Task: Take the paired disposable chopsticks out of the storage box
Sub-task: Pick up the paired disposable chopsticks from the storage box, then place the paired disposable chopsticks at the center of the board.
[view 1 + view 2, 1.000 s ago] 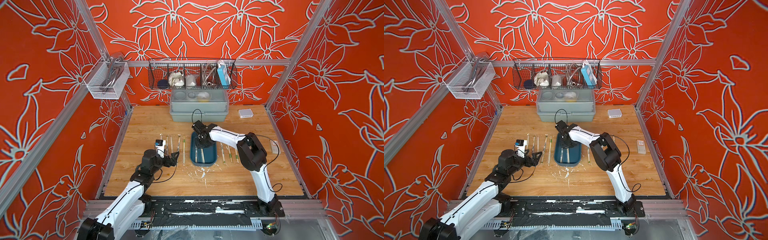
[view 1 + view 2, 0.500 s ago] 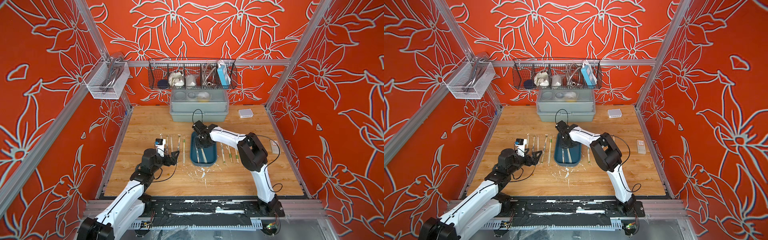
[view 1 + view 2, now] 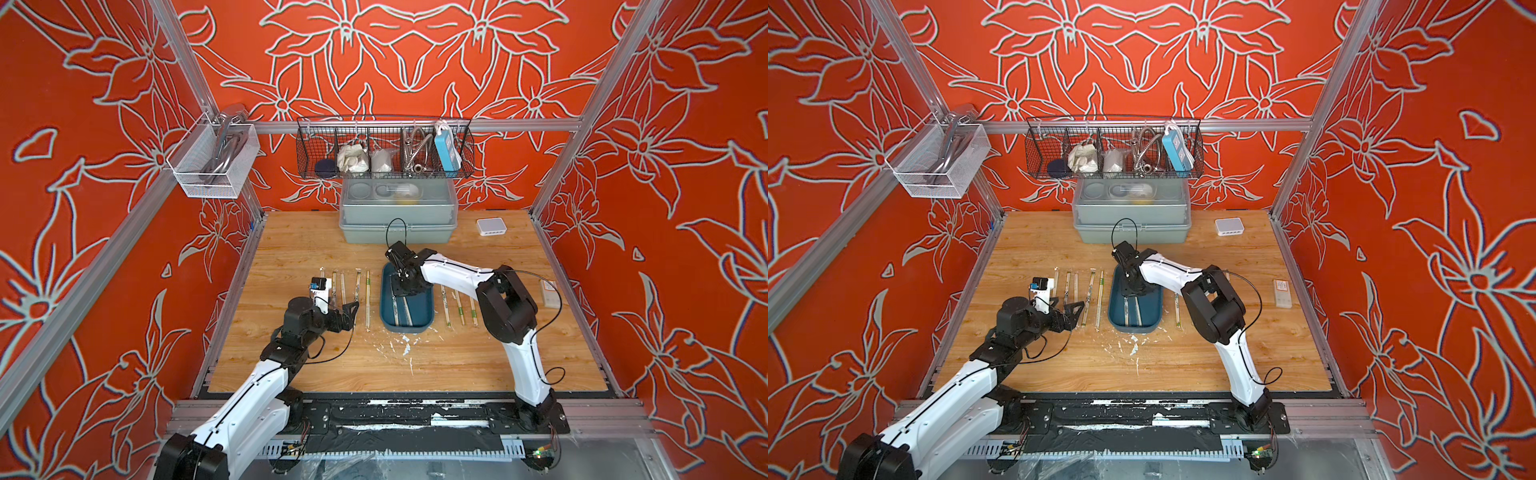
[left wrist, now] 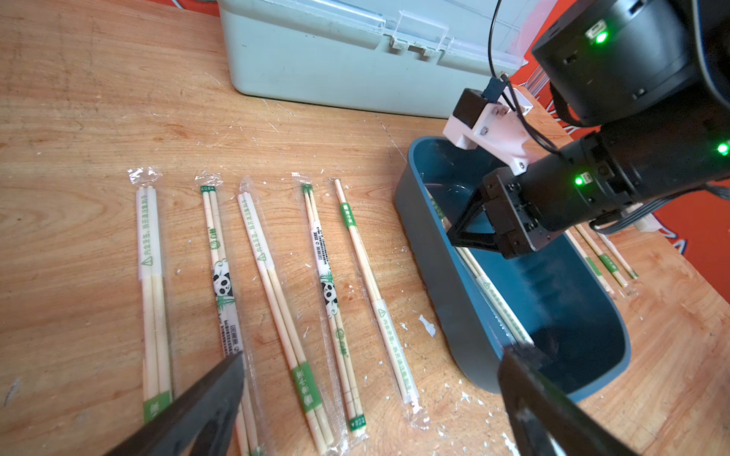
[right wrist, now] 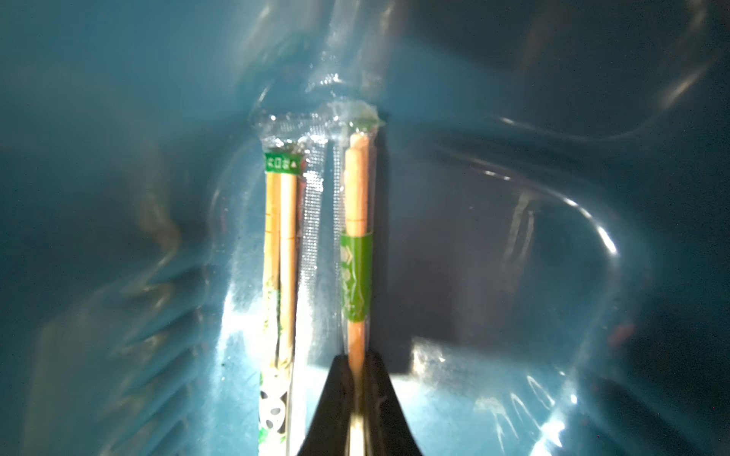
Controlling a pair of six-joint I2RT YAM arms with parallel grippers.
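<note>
Wooden table (image 3: 457,365): eight chopstick pairs (image 4: 268,272) out, two in blue box (image 4: 434,252). Right pincer (image 5: 357,379) pinches one; left pincer (image 4: 373,355) spread.

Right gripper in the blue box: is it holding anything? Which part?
Yes. The right gripper pinches one wrapped chopstick pair on its shaft, just behind the green band near one end.

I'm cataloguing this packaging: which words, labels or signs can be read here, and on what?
White sleeve, chopstick pair on the table: warning triangle; Chinese seemingly beginning "内含牙签", rest too small.
Panda wrapper: panda drawing; fine print blurred.
Green band: white characters, unreadable.
Green tab, pair in the storage box: white characters, unreadable.
Top views: nothing legible.
</note>
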